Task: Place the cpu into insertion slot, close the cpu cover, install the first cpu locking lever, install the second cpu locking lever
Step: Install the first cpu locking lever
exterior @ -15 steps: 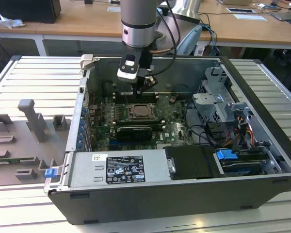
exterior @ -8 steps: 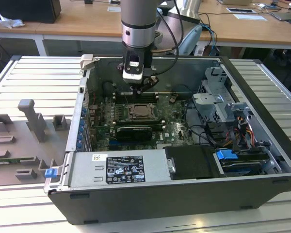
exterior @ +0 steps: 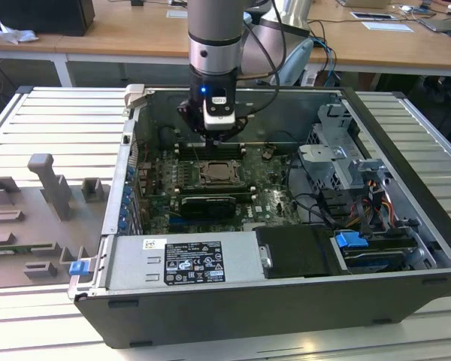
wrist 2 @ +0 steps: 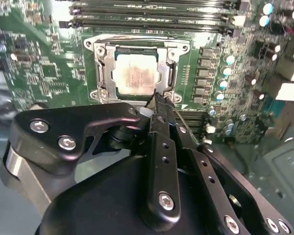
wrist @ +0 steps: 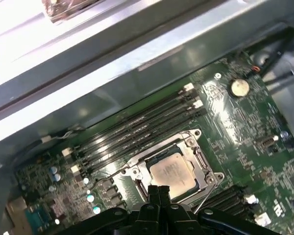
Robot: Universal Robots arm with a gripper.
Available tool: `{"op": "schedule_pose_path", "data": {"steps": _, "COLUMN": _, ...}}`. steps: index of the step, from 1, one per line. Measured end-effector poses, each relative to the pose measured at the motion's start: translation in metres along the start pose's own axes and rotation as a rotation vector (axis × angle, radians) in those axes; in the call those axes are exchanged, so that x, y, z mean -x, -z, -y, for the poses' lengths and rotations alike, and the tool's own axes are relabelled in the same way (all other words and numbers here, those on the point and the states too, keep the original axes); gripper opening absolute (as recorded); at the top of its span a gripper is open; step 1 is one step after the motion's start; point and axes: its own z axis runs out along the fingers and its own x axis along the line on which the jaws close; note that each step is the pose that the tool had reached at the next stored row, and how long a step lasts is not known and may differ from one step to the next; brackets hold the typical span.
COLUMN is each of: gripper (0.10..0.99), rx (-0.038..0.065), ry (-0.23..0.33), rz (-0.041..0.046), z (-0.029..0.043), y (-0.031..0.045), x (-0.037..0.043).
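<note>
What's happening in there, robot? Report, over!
End effector shut, at insertion slot edge. Cpu seated, cpu cover down. Nothing blocking.

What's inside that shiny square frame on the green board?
The cpu, a pale square chip, lies flat inside the cpu cover, whose metal frame surrounds it. Only a dark edge of the insertion slot shows; its centre is hidden under the chip.

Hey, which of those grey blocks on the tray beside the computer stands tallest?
The post with the wide head: it rises well above the others, such as the squat block between it and the computer case.
</note>
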Motion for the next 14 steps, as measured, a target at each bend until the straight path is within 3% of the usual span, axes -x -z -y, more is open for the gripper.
{"op": "schedule_pose_path", "data": {"steps": 14, "gripper": 0.106, "rx": -0.002, "ry": 0.305, "rz": -0.0130, "z": 0.0000, "y": -0.0003, "x": 0.0000}}
